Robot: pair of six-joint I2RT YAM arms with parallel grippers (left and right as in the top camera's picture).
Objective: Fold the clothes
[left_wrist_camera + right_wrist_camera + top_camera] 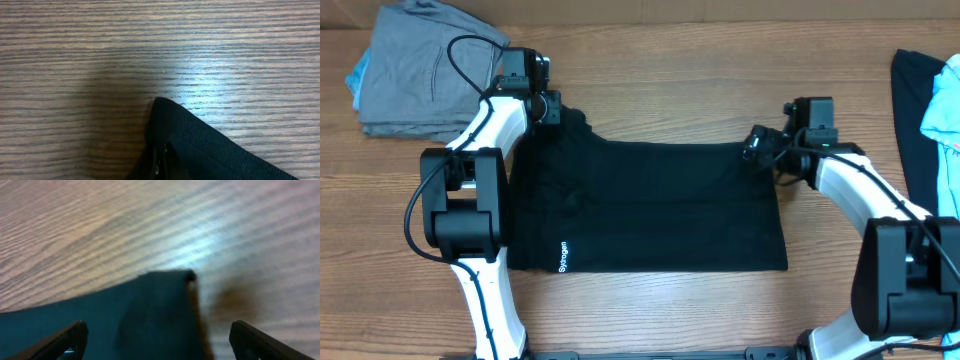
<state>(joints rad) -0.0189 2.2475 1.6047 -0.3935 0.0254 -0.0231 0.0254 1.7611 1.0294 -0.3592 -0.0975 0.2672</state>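
The clothes being handled are one black shirt [650, 205], lying flat in the middle of the table with small white lettering near its front left edge. My left gripper [562, 112] is at the shirt's far left corner. The left wrist view shows that gripper [161, 162] shut, with the black fabric corner [200, 145] pinched between its jaws. My right gripper [756, 142] is at the far right corner. In the right wrist view it [157, 337] stands wide open, its fingers either side of the shirt's corner [150, 310] and not gripping it.
A folded grey garment pile [415, 70] with a bit of light blue under it lies at the far left corner of the table. Black and light blue garments [932, 110] lie at the right edge. Bare wood table [660, 60] runs along the back.
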